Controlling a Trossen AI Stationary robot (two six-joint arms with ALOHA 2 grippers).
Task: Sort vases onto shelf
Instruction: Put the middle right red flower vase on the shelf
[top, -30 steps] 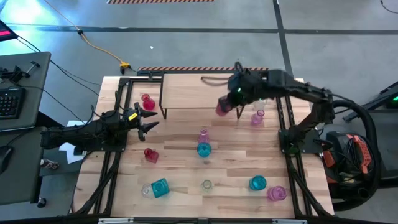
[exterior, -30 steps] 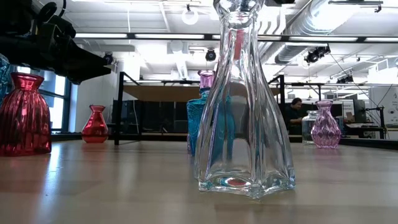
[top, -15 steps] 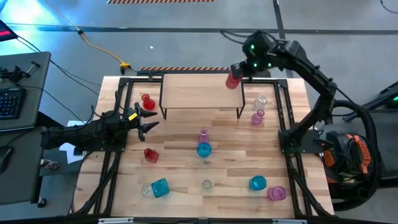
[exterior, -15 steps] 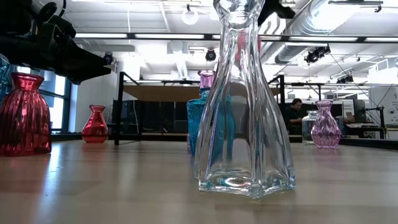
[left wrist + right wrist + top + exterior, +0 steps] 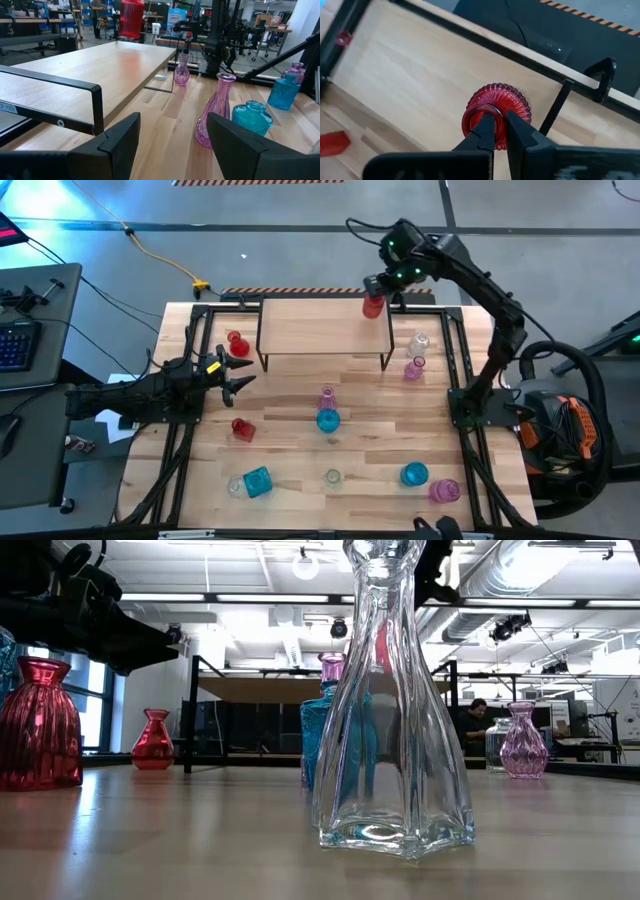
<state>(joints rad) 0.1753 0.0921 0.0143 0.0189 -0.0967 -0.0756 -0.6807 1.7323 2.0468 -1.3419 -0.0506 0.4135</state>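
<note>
Overhead, the worktop (image 5: 300, 430) is carrying the shelf (image 5: 322, 328) along its far edge, with vases scattered over the rest. The right arm is reaching over the shelf's far right corner, and the right hand (image 5: 499, 131) is clamped on the rim of a ribbed red vase (image 5: 374, 305), one finger inside the mouth and one outside. That vase is sitting at or just over the shelf top at that corner; whether it is touching the wood cannot be told. The left arm is lying along the worktop's left edge, its left hand (image 5: 238, 375) pointing toward the shelf with fingers spread apart and nothing between them.

Near the worktop's middle, a tall pink vase (image 5: 327, 397) is standing just beside a teal vase (image 5: 327, 420). Right of the shelf, a clear vase (image 5: 419, 343) and a small pink vase (image 5: 414, 368) are standing close together. A small red vase (image 5: 237, 343) is standing left of the shelf, and a dark red vase (image 5: 243, 429) is standing closer to the near edge. Along the near edge are standing a teal square vase (image 5: 257, 481), a clear bottle (image 5: 332, 477), a round teal vase (image 5: 414, 474) and a pink round vase (image 5: 444, 491).
</note>
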